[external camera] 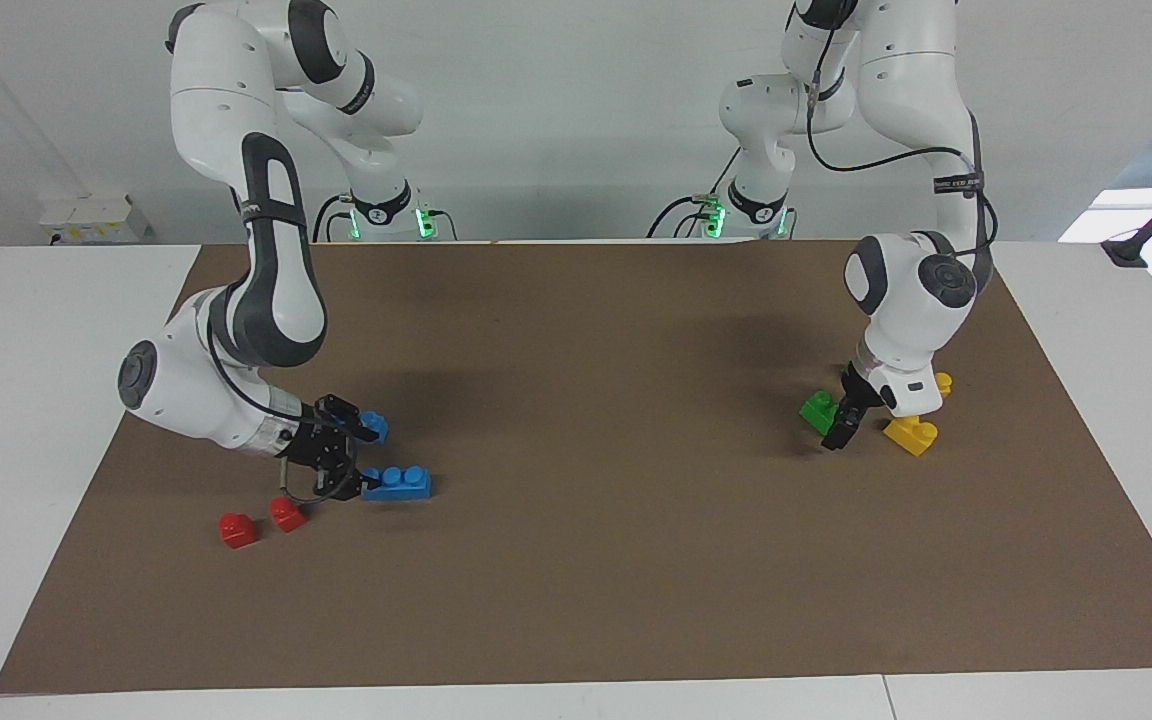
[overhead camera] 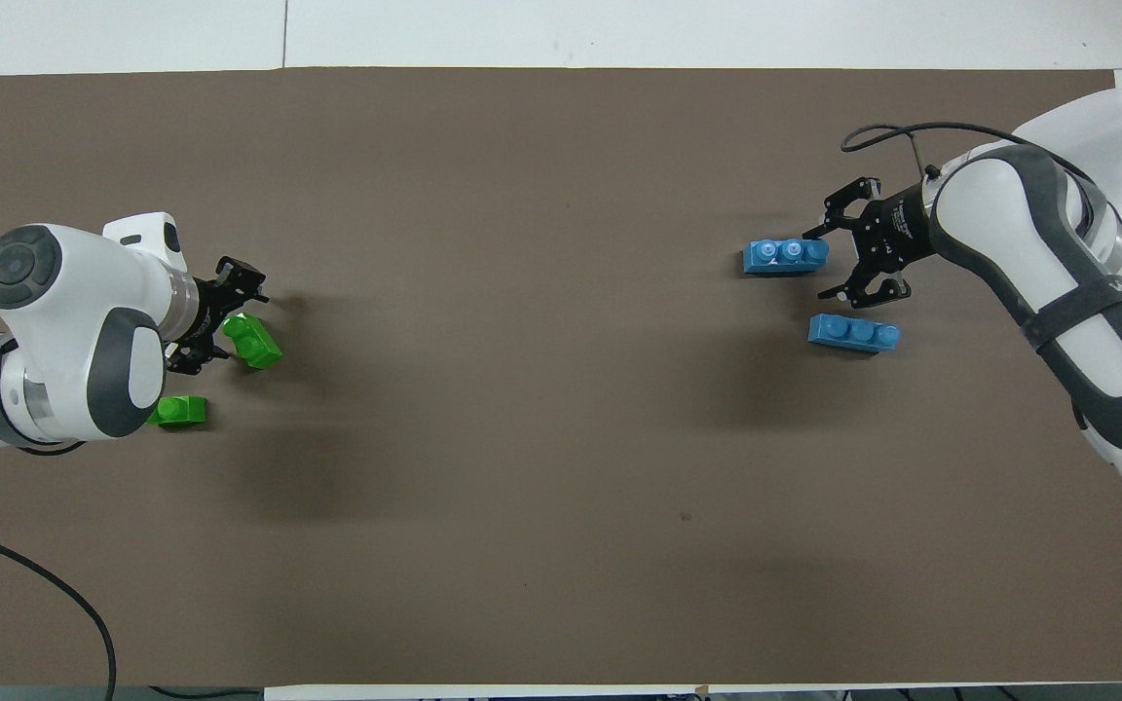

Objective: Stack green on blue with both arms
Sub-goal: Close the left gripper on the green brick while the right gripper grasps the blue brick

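Observation:
Two green bricks lie at the left arm's end of the mat. One green brick point(overhead camera: 254, 342) point(external camera: 817, 409) sits between the spread fingers of my left gripper point(overhead camera: 236, 325) point(external camera: 839, 416), which is low over it and open. The other green brick point(overhead camera: 181, 411) lies nearer to the robots, partly under the left arm. Two blue bricks lie at the right arm's end. My right gripper point(overhead camera: 832, 264) point(external camera: 353, 462) is open and low, its jaws at the end of the farther blue brick point(overhead camera: 784, 257) point(external camera: 396, 483). The nearer blue brick point(overhead camera: 854, 333) point(external camera: 373, 427) lies just beside that gripper.
Two yellow bricks point(external camera: 912, 434) point(external camera: 941, 384) lie close to the left gripper, toward the table's end. Two small red bricks point(external camera: 237, 530) point(external camera: 287, 514) sit beside the right gripper. A brown mat point(external camera: 586, 560) covers the table.

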Controlling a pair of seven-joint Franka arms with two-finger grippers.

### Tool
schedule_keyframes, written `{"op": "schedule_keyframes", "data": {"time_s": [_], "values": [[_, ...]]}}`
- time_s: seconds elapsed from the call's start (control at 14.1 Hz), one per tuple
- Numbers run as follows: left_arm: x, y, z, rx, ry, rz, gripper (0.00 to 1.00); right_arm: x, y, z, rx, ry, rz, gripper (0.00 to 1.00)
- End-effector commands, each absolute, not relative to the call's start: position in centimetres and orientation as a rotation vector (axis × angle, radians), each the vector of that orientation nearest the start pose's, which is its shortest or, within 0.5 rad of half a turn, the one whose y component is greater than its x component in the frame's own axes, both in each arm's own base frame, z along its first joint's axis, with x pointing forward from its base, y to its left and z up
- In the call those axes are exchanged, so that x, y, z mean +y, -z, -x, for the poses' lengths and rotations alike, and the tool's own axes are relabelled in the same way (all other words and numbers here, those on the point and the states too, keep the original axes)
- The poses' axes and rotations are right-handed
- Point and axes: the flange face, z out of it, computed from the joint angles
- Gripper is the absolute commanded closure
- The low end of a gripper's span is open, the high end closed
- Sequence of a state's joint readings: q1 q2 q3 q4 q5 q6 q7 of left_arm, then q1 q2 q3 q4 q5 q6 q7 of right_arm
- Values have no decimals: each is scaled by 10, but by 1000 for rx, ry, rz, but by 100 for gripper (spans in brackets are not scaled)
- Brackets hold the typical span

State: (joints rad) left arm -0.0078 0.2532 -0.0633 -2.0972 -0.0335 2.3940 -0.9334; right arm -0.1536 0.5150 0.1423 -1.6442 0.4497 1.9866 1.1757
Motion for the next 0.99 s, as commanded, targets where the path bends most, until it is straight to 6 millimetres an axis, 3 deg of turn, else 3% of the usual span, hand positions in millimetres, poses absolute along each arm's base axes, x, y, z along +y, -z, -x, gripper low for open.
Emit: {"op": "schedule_keyframes", "data": {"time_s": [0.0,0.28,0.35,0.42,0.5,0.57,0.92], "values": [[-43,-298,-582,-1382,19,2890,6,8,-311,-661,1815,-537,2092,17],[-44,-297,-582,-1379,19,2891,7,6,-307,-665,1822,-498,2082,17],[-44,-298,-582,-1380,23,2892,14,6,-303,-666,1825,-490,2079,17],[-44,-299,-583,-1381,28,2893,30,10,-300,-667,1822,-485,2081,17],[-45,-299,-583,-1366,29,2899,84,9,-297,-668,1827,-476,2078,18],[-44,-299,-584,-1344,33,2909,100,9,-293,-668,1830,-473,2075,17],[-41,-300,-584,-1350,31,2906,100,15,-285,-666,1832,-453,2079,18]]}}
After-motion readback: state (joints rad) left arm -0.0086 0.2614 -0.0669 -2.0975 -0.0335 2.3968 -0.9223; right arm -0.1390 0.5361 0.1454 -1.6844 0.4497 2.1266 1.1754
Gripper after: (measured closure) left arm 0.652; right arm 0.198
